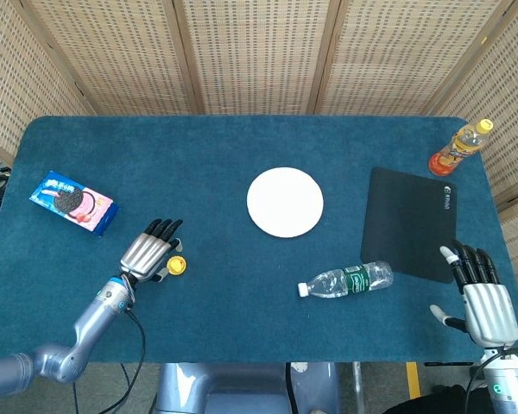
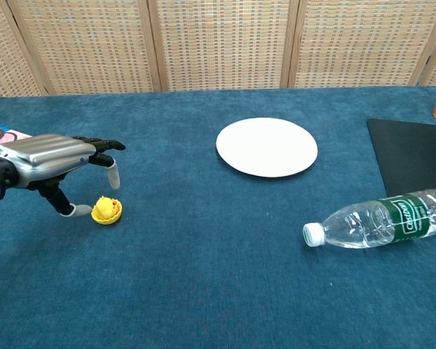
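Note:
A small yellow duck toy [image 1: 177, 266] [image 2: 107, 211] stands on the blue table cloth at the front left. My left hand [image 1: 147, 252] [image 2: 47, 156] hovers just left of and above it, with its fingers spread and nothing between them. The thumb tip lies close beside the duck, and the nearest finger hangs a little above it without touching. At the front right edge of the table my right hand [image 1: 483, 297] is held flat with its fingers apart, holding nothing. It shows only in the head view.
A white plate [image 1: 285, 202] [image 2: 267, 147] sits mid-table. A clear water bottle [image 1: 345, 280] [image 2: 381, 218] lies beside a black mat [image 1: 410, 224] [image 2: 414, 160]. An orange drink bottle [image 1: 460, 147] stands at the far right corner. A cookie packet [image 1: 73, 202] lies at the left.

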Available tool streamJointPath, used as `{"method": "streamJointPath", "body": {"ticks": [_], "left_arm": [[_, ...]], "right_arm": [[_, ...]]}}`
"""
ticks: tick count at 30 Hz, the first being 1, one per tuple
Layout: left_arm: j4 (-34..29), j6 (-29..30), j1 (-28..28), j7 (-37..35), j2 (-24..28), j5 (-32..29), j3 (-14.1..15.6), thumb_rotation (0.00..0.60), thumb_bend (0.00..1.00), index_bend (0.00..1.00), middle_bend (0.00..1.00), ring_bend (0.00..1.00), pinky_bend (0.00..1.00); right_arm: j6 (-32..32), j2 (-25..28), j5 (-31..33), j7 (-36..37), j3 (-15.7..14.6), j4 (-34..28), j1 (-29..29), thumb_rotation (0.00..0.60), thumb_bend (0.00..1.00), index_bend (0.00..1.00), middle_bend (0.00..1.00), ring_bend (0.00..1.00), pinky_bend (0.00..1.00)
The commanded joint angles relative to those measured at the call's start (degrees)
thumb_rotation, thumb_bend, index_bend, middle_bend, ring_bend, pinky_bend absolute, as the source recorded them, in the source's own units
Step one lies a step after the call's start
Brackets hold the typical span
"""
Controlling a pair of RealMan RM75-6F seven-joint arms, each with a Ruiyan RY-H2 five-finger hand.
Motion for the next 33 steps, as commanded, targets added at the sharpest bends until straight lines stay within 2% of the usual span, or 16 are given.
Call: {"method": "streamJointPath", "body": {"ticks": [1, 5, 11, 13, 17, 22, 27, 31, 33], "left_arm": [[-1.0, 0.2, 0.2, -0.9, 0.8, -0.4, -0.1, 0.600, 0.33, 0.30, 0.00, 0.00, 0.04], [-3.6, 3.2, 1.4, -3.0, 2.6, 1.0, -0.5, 0.600, 0.33, 0.26, 0.00, 0.00, 0.02], [-8.1, 12.7, 5.7, -6.2, 5.7, 6.8, 0.2, 0.600, 0.32, 0.15, 0.00, 0.00, 0.00], [-11.2, 19.0, 9.3, -6.3, 7.9, 10.0, 1.6, 0.600, 0.32, 0.10, 0.00, 0.00, 0.00], [-15.1, 24.3, 13.3, -4.4, 11.7, 13.6, 4.7, 0.600, 0.30, 0.00, 0.00, 0.00, 0.00], [-18.1, 30.9, 18.6, -1.9, 15.0, 16.6, 7.9, 0.600, 0.24, 0.00, 0.00, 0.00, 0.00], [-19.9, 36.2, 24.4, -2.1, 18.1, 17.2, 10.4, 0.600, 0.24, 0.00, 0.00, 0.00, 0.00], [-18.0, 39.4, 28.5, -3.3, 18.6, 17.5, 12.0, 0.600, 0.24, 0.00, 0.00, 0.00, 0.00], [-16.8, 39.1, 29.1, -4.0, 18.9, 18.1, 12.4, 0.600, 0.24, 0.00, 0.00, 0.00, 0.00]], "right_arm": [[-0.1, 0.0, 0.0, 0.1, 0.0, 0.0, 0.0, 0.600, 0.00, 0.08, 0.00, 0.00, 0.01], [-0.1, 0.0, 0.1, 0.1, 0.0, 0.0, 0.0, 0.600, 0.00, 0.08, 0.00, 0.00, 0.01], [-0.1, 0.0, 0.2, 0.2, 0.1, 0.1, 0.0, 0.600, 0.00, 0.08, 0.00, 0.00, 0.01], [0.0, -0.1, 0.1, 0.1, 0.1, 0.2, 0.0, 0.600, 0.00, 0.08, 0.00, 0.00, 0.01], [0.3, -0.2, -0.3, -0.1, 0.0, 0.2, 0.0, 0.600, 0.00, 0.08, 0.00, 0.00, 0.01], [0.7, -0.6, -1.0, -0.4, -0.2, 0.5, 0.0, 0.600, 0.00, 0.08, 0.00, 0.00, 0.01], [1.1, -0.9, -1.9, -1.0, -0.6, 0.6, -0.1, 0.600, 0.00, 0.08, 0.00, 0.00, 0.01], [1.8, -1.0, -2.7, -1.2, -0.7, 0.5, -0.3, 0.600, 0.00, 0.08, 0.00, 0.00, 0.01], [1.9, -0.9, -2.9, -1.1, -0.8, 0.3, -0.3, 0.600, 0.00, 0.08, 0.00, 0.00, 0.01]]}}
